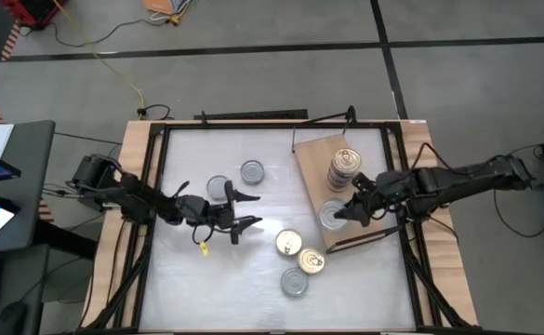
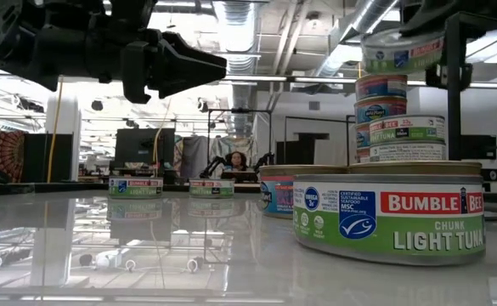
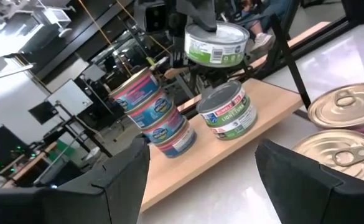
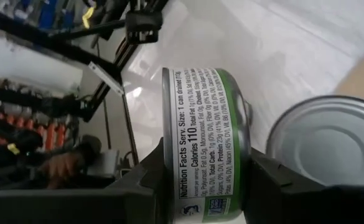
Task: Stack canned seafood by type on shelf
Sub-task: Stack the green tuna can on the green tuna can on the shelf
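The right gripper (image 1: 349, 212), clamping a green-labelled tin (image 4: 208, 144), is hovering above a stack of two tins near the shelf's (image 1: 313, 154) front edge, needing careful alignment before lowering, while the wide-open left gripper (image 1: 244, 209) is waiting mid-table.

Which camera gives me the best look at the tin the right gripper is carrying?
Right wrist view: the green-label tin fills it, clamped between the fingers. Left wrist view shows it above the shelf; low view only its side; the high view only its partly covered lid.

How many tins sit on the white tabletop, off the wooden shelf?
5: two grey-lidded tins by the left gripper; two gold-lidded tins and one grey-lidded tin near the shelf.
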Available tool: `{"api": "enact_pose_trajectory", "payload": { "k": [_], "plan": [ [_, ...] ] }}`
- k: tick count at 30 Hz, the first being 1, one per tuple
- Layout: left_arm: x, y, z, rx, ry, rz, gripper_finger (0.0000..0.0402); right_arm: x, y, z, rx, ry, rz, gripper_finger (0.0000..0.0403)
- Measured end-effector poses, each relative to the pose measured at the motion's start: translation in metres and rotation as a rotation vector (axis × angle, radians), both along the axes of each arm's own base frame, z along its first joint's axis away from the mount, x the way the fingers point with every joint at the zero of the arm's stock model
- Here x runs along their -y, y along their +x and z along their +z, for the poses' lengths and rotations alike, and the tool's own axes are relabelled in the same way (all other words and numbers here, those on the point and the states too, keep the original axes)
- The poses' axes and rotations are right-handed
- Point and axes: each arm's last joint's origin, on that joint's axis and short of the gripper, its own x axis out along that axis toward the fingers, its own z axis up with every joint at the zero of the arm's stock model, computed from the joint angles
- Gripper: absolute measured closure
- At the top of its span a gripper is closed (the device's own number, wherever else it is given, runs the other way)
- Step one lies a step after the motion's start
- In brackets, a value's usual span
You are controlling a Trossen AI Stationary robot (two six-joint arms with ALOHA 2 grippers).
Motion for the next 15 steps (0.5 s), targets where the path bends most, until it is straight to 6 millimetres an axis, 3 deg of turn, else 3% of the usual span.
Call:
{"api": "enact_pose_trajectory", "payload": {
  "k": [15],
  "plan": [
    [-0.009,0.002,-0.001,-0.008,-0.028,-0.052,0.0123,0.005,-0.02,-0.039,0.044,0.062,-0.101,0.0241]
  ]
}}
